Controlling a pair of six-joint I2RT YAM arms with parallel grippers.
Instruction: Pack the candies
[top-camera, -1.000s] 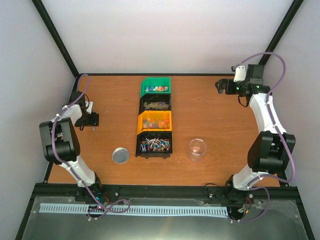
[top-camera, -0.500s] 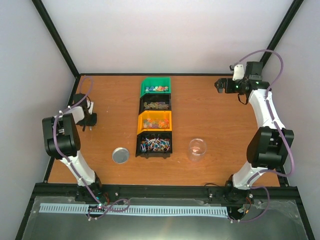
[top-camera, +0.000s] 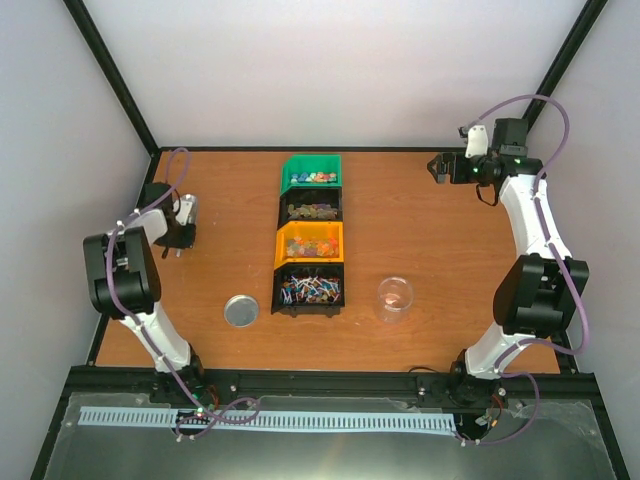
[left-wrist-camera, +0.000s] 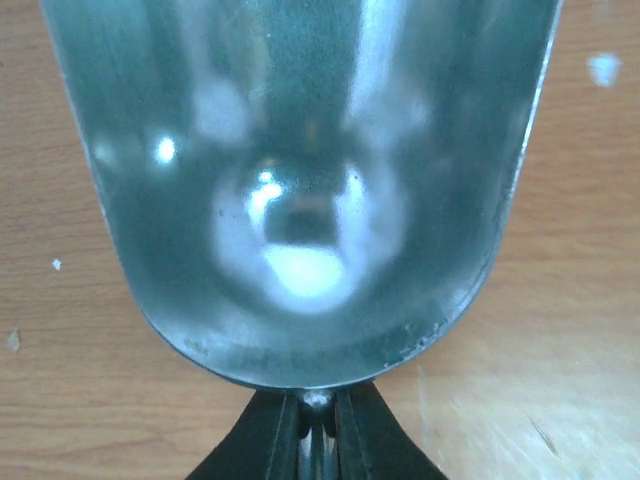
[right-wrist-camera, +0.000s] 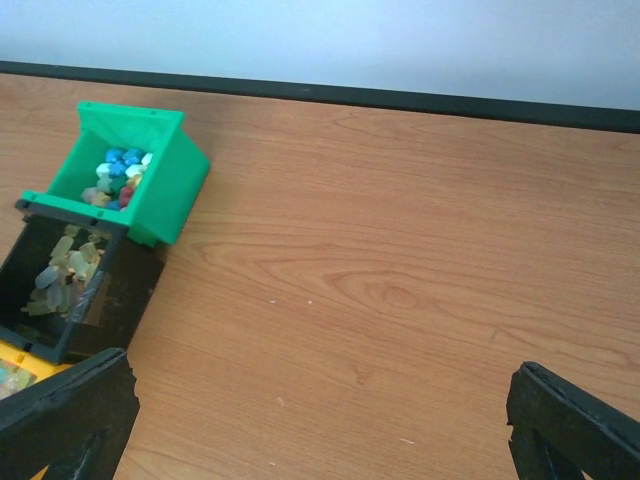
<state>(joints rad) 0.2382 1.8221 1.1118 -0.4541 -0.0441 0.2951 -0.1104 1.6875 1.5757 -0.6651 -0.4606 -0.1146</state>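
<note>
Left claw: The left claw (left-wrist-camera: 318, 445) is clenching the thin handle of a metal scoop (left-wrist-camera: 300, 180) close to the left edge of the wooden tabletop (top-camera: 450, 250). The scoop's bowl is facing the wrist camera, and whether it is touching the wood cannot be told.

Lid: A round metal lid (top-camera: 240, 310) is lying flat near the front, just left of the row of bins and touching none of them.

Candies: The candies (top-camera: 310, 290) are sitting in four plastic bins running in one row down the middle of the tabletop, each bin pressing against the next. The green bin (top-camera: 312, 165) at the far end is holding blue, red and pale pieces. The far black bin (top-camera: 311, 197) is holding pale yellowish ones. The orange bin (top-camera: 311, 230) is holding orange-yellow ones. The near black bin (top-camera: 310, 305) is holding red-blue-white ones.

Cup: A clear plastic cup (top-camera: 395, 298) is standing upright to the right of the near black bin, apart from it.

Right claw: The right claw (right-wrist-camera: 320, 400) is hanging released, fingers spread wide and gripping nothing, above the far right part of the tabletop, well apart from the green bin.
</note>
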